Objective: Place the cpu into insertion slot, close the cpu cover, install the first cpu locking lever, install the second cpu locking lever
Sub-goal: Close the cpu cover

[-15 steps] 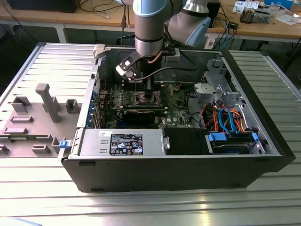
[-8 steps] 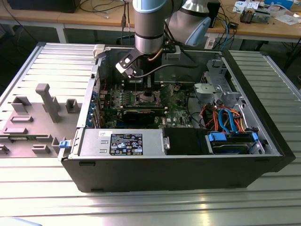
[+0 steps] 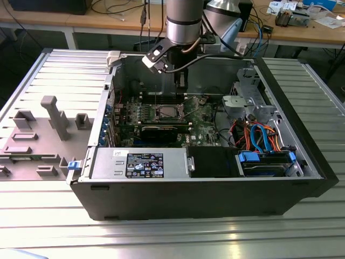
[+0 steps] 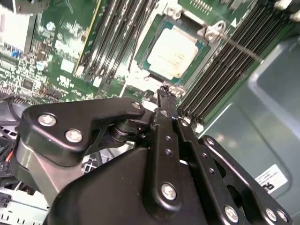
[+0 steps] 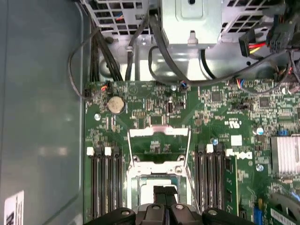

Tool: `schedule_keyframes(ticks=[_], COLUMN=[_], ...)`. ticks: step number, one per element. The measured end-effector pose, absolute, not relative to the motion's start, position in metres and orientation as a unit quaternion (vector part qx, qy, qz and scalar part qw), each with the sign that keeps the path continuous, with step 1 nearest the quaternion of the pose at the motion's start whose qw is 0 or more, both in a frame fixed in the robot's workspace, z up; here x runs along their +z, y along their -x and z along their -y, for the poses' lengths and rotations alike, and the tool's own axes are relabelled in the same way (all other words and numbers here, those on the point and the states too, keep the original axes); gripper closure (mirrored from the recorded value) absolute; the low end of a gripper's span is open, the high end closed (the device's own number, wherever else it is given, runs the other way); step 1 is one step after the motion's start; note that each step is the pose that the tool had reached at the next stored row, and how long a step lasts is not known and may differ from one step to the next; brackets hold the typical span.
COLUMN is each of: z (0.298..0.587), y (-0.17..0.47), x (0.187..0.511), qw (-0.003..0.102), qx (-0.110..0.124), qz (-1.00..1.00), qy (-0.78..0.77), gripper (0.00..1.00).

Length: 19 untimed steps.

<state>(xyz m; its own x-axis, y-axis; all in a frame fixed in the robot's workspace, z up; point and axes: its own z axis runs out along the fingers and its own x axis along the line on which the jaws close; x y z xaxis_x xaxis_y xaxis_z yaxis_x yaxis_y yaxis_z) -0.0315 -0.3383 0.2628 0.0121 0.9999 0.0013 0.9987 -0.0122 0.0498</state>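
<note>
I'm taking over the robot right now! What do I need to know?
Gripper: jaws shut, nothing seen in them, right by the slot.
Cpu: sitting in the slot, silvery top up.
Cover: looks swung open beyond the slot, not down over the cpu.
Lever: one thin rod sticks out from the slot's corner and does not look locked.
Done: cpu placed.
Left: closing the cover, locking both levers.
</note>
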Motion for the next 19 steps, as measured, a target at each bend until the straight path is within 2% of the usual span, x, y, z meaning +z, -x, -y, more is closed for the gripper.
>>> schedule_keyframes(ticks=[19], z=[0.338], y=[0.001], x=[0.262], qw=[0.014], qx=[0.015], qz=[-0.705], qy=[-0.709], gripper=[0.89])
